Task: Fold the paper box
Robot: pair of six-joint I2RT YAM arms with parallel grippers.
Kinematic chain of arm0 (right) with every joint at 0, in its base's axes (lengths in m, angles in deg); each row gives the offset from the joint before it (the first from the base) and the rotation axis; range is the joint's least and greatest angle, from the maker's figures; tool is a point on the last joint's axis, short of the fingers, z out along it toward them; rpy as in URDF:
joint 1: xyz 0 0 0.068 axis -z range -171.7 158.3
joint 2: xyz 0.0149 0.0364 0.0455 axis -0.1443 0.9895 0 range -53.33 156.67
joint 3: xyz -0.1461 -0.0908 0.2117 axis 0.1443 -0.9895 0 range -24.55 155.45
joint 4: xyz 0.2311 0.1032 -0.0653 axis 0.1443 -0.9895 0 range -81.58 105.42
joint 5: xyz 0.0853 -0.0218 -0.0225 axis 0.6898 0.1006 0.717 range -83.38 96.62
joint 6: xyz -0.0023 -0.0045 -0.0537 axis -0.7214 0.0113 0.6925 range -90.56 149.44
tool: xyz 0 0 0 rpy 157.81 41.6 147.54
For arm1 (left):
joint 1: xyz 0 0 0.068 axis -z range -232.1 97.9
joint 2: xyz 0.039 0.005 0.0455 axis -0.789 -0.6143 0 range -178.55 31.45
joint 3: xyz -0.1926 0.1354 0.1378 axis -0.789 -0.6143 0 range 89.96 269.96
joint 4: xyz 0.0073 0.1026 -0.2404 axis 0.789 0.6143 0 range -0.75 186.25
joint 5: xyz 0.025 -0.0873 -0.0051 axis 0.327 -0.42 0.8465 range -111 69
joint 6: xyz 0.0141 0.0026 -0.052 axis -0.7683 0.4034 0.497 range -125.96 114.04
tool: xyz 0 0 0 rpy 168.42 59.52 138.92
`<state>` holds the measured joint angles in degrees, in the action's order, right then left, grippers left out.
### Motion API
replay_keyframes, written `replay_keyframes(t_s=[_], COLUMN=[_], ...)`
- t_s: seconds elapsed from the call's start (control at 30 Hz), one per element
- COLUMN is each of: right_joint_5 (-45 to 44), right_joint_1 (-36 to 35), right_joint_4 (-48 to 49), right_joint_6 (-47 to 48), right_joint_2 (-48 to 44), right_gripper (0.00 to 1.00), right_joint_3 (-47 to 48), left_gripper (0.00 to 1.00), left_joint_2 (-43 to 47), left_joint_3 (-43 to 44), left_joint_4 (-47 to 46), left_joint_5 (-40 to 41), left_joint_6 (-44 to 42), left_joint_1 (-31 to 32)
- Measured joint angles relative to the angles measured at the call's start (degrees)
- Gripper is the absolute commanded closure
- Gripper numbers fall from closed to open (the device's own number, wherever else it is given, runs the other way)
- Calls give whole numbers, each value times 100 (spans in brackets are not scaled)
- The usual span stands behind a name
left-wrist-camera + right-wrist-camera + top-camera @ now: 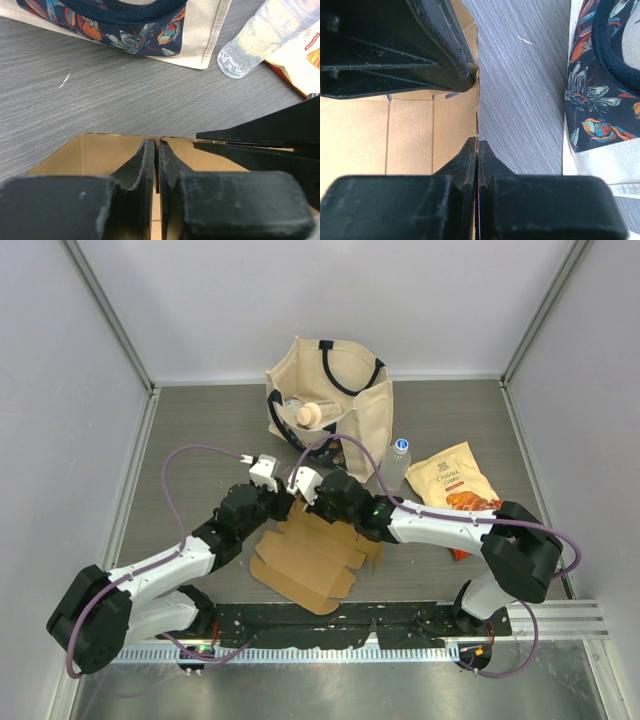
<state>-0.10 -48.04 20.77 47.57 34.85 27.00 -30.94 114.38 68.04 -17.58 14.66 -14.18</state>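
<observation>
**Desk:** What can actually be read in the overhead view?

**Photographer:** One word: "CASSAVA", in dark capitals across the upper face of the orange-and-cream snack pouch (455,483), which lies just right of the clear water bottle (398,462).

**Desk:** Anything else on that pouch?

**Photographer:** A small emblem sits above the word and finer lines run beneath it, all too small to make out. In the left wrist view a corner of the same pouch carries a scrap of red print (311,36), blurred, cut by the frame edge and not legible
</observation>
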Motion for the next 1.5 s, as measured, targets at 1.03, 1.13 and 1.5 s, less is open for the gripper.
replay_keyframes(t_s=[1.03, 1.13, 1.5], right_joint_5=[-1891, -1891, -1985], right_joint_1=[24, 2, -13], right_joint_4=[-2083, -1928, -1696], right_joint_6=[-11086, -11805, -13003], right_joint_2=[-911, -660, -37], right_gripper=[44, 44, 56], right_joint_3=[710, 682, 682], left_gripper=[100, 100, 100], left_joint_2=[-509, -479, -232], left_joint_3=[-424, -468, -614], left_joint_4=[-1506, -1572, -1641], left_joint_5=[2452, 2461, 2463], left_joint_6=[605, 612, 649], left_joint_1=[98, 103, 103])
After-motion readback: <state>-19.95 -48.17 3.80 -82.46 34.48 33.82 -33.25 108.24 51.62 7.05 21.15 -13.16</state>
